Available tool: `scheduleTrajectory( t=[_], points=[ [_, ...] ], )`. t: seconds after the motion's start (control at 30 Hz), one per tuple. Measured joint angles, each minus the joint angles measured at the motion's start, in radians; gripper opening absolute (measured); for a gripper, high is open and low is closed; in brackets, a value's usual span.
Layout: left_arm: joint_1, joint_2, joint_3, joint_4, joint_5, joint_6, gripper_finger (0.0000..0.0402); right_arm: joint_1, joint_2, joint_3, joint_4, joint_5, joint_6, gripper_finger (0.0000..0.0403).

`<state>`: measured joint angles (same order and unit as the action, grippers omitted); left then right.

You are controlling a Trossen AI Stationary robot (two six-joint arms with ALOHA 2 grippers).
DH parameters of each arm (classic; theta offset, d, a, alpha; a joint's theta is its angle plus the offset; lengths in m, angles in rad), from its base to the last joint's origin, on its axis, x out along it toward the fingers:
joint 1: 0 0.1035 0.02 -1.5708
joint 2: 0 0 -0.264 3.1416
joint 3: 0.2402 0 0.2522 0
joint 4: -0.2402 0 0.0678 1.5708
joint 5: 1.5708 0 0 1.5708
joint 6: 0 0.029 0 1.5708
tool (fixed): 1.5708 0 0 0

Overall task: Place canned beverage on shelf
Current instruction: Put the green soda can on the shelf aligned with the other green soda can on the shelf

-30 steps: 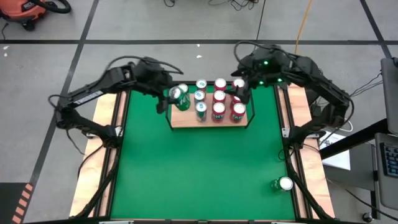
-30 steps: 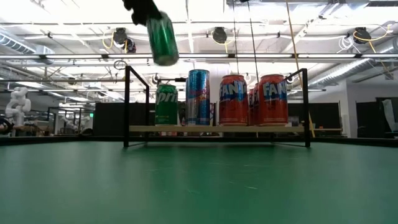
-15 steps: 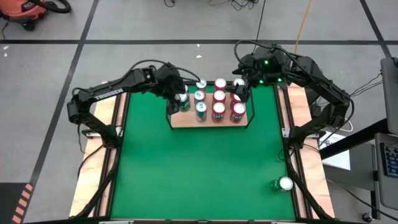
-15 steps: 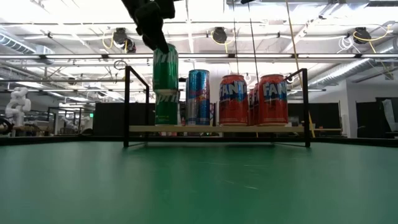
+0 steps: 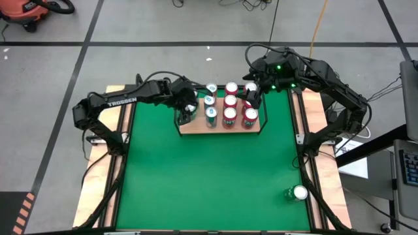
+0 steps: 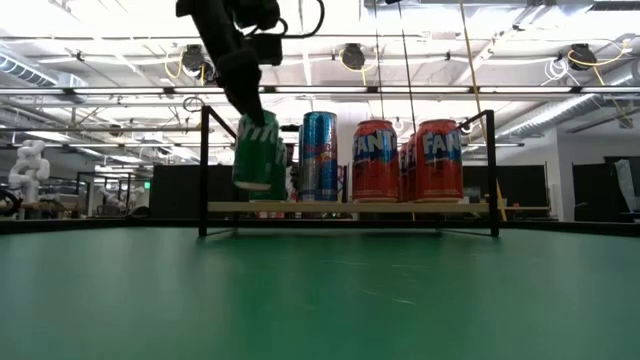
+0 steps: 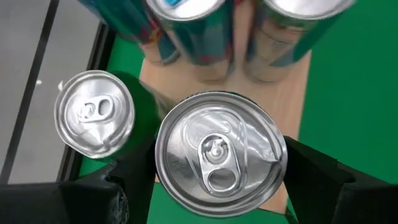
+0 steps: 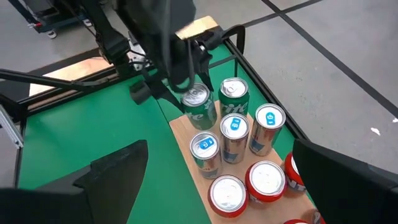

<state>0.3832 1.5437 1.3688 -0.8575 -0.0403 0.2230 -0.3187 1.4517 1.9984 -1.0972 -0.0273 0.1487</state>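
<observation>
Can (image 6: 258,152) came down from above the rail to shelf (image 5: 220,126) level at its front-left corner, tilted, pinched in left gripper (image 5: 187,108). Right gripper (image 5: 251,96) hung spread over back-right cans, unchanged. Placement prob. near; can not yet seated or released.

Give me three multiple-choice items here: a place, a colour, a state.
1. The lone can stands: A) on the floor; B) by the table's right edge, far from the shelf; C) under the left arm.
2. The left gripper's held can is: A) red; B) green; C) blue.
3. The right gripper is: A) open, empty; B) shut on a can; C) out of sight.
B: the high view shows it alone at right. B: its side is green. A: fingers spread, nothing between.
</observation>
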Motion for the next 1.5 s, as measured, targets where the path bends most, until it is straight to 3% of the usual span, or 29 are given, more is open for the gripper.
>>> scheduleTrajectory(
  t=[0.3,0.8,1.5],
  points=[
    [-0.002,-0.001,-0.049,0.130,0.004,-0.001,0.0281,0.000,0.000,0.000,0.001,-0.001,-0.003,0.0389],
    [-0.002,-0.003,-0.137,0.184,-0.001,-0.003,0.0285,0.000,0.000,0.000,0.001,-0.003,-0.004,0.0389],
    [-0.002,-0.002,-0.139,0.199,-0.053,0.046,0.0286,0.000,0.000,0.000,0.031,-0.003,0.023,0.0389]
  ],
)
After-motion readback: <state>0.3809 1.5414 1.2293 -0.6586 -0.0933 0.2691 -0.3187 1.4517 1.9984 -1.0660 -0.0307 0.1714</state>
